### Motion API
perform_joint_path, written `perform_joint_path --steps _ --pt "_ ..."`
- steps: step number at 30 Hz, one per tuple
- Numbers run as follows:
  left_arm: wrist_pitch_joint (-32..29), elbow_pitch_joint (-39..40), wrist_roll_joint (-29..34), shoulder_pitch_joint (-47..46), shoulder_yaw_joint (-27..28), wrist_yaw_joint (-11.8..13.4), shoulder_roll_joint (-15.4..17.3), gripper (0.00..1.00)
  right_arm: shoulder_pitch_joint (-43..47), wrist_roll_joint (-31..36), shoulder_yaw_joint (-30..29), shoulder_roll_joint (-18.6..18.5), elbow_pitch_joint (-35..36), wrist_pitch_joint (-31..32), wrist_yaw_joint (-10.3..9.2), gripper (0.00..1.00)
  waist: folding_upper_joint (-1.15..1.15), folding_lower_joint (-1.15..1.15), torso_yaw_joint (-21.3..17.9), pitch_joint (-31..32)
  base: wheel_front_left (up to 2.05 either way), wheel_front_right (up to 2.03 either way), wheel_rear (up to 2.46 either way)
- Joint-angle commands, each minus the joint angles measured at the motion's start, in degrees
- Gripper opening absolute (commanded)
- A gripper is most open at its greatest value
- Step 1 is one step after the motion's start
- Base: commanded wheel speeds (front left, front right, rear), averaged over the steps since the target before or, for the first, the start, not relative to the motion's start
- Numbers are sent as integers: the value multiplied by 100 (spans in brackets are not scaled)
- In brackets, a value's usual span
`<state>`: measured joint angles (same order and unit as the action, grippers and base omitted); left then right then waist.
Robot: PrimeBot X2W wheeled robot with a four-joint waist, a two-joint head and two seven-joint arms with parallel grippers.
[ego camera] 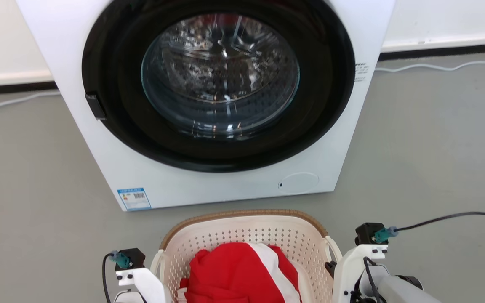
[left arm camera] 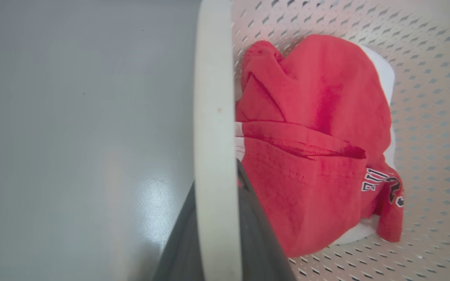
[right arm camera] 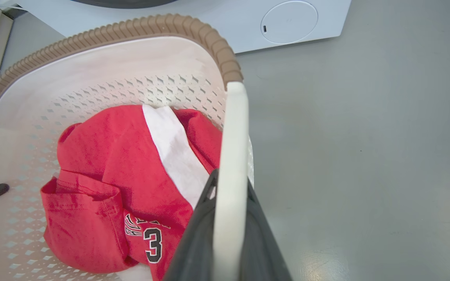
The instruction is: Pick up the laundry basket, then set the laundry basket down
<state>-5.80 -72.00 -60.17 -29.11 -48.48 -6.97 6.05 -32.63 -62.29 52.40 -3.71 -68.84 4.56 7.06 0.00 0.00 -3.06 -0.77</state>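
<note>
The laundry basket (ego camera: 242,215), cream perforated plastic with a brown rim (right arm camera: 131,29), is at the bottom centre of the head view, in front of the washing machine. It holds red and white clothing (ego camera: 234,269) with a number 3 print (right arm camera: 154,244). My left gripper (left arm camera: 216,175) is shut on the basket's white left loop handle (left arm camera: 215,97), one dark finger on each side of the band. My right gripper (right arm camera: 231,179) is shut the same way on the right loop handle (right arm camera: 234,128). The left wrist (ego camera: 135,273) and right wrist (ego camera: 362,256) flank the basket. Whether the basket touches the floor cannot be told.
A white front-loading washing machine (ego camera: 183,185) with a shut, dark-ringed glass door (ego camera: 219,75) stands just beyond the basket. Grey floor (ego camera: 427,147) spreads to both sides. A pale cable (ego camera: 436,66) lies along the back wall, and a black cable (ego camera: 449,218) runs from my right wrist.
</note>
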Motion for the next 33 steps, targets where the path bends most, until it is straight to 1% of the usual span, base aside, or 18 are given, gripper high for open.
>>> perform_joint_path --steps 1,5,11,15,33 --pt "-7 135 -70 -173 91 -52 3 0 -52 -37 125 83 159 93 43 0 0 0 -35 103 0 0 0" --pt "-211 135 -130 -200 27 -52 -2 0 -142 -98 234 43 152 322 43 0 0 0 -45 181 0 0 0" --pt "-384 122 -212 -207 -44 -52 -15 0 -174 -231 312 -29 125 447 43 0 0 0 -45 271 0 0 0" --pt "-261 117 -236 -201 -72 -52 -6 0 -137 -432 242 -41 88 496 43 0 0 0 -46 308 0 0 0" --pt "-315 56 -383 -209 -243 -52 -56 0 -151 -612 533 -90 113 557 43 0 0 0 -90 360 0 0 0"
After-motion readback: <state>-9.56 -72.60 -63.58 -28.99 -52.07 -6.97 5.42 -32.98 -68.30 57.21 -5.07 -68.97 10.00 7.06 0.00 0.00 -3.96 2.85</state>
